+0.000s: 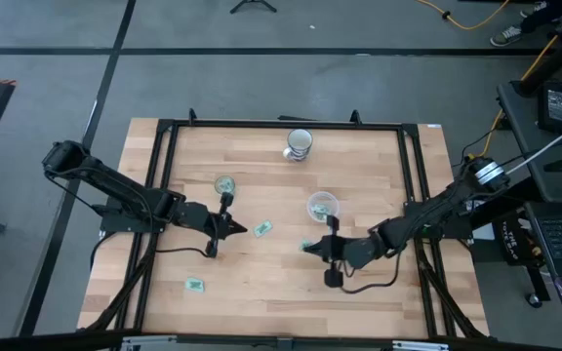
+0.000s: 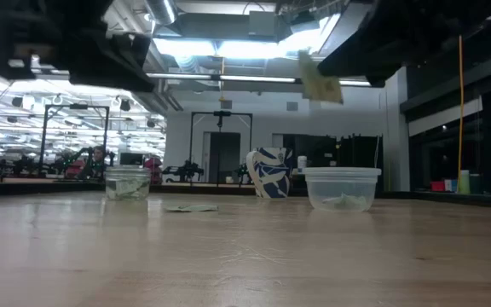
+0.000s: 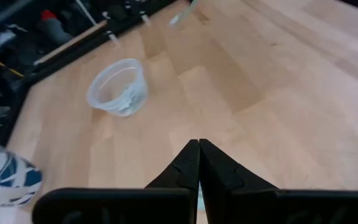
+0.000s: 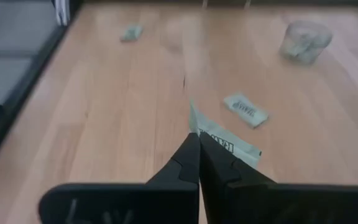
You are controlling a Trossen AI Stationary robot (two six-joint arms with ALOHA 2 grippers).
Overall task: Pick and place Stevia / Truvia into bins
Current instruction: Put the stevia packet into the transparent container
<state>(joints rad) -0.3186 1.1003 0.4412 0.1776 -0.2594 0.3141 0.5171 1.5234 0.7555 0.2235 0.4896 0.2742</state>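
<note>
Wooden table (image 1: 261, 292): wider clear bin (image 1: 322, 206) right of centre, narrower bin (image 1: 225, 184) to the left, both already containing packets.

Right gripper (image 1: 310, 248) hangs raised, just near-side of the wider bin, fingers fully pinched on one Stevia packet (image 4: 225, 142) by its edge. Judgement: carry it far-ward over the rim, centre it, then open.

Left gripper (image 1: 254, 231) closed on nothing.

Loose packets (image 1: 262, 228) remain on the table.

Even overhead light on light wooden slatted table (image 1: 281, 283), faint shadows. Low view: bright ceiling strip lights (image 2: 228, 47) above table, arms backlit dark. Wrist views soft; blue-white patterned opaque cup (image 3: 5, 180) blurred at table edge.
</note>
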